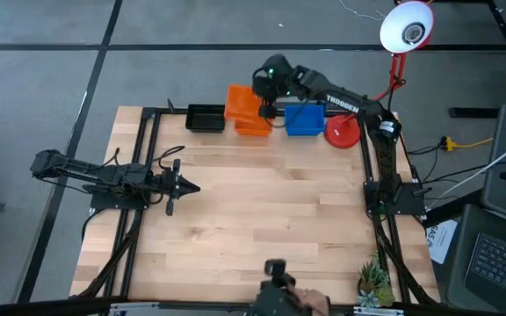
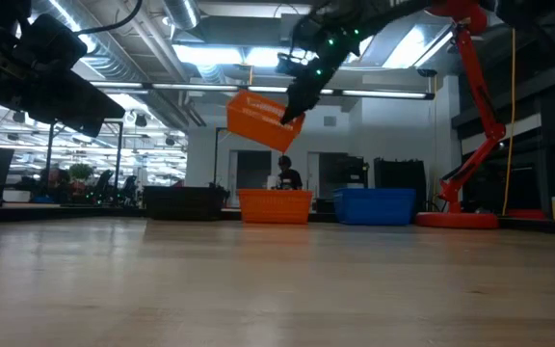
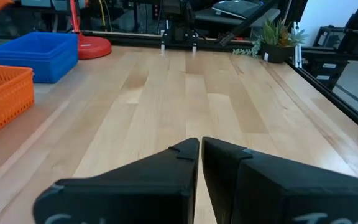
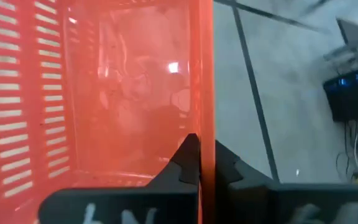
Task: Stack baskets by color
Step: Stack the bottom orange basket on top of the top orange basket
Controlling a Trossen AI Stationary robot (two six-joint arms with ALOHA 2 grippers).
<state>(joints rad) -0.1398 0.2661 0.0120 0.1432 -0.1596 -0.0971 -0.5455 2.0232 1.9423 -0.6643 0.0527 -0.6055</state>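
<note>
My right gripper (image 1: 268,109) is shut on an orange basket (image 2: 258,117) and holds it in the air over the far edge of the table. Below it, another orange basket (image 2: 275,205) rests on the table on its bottom. A black basket (image 1: 205,117) stands to the left of that one and a blue basket (image 1: 305,118) to the right, all in a row along the far edge. My left gripper (image 1: 193,187) is shut with nothing in it and hovers low at the table's left side, pointing toward the middle. My right gripper pinches one side wall of the orange basket (image 4: 205,118), near a corner, with one finger inside the basket and one outside. The fingers slant down from the table's right side. The basket is lifted clear and tilted, above the orange basket on the table.
A red lamp base (image 1: 343,132) stands just right of the blue basket, and its white lamp head (image 1: 407,26) reaches beyond the far edge. A small plant (image 1: 374,279) sits at the near right corner. Bare wood (image 1: 271,211) covers the table's middle.
</note>
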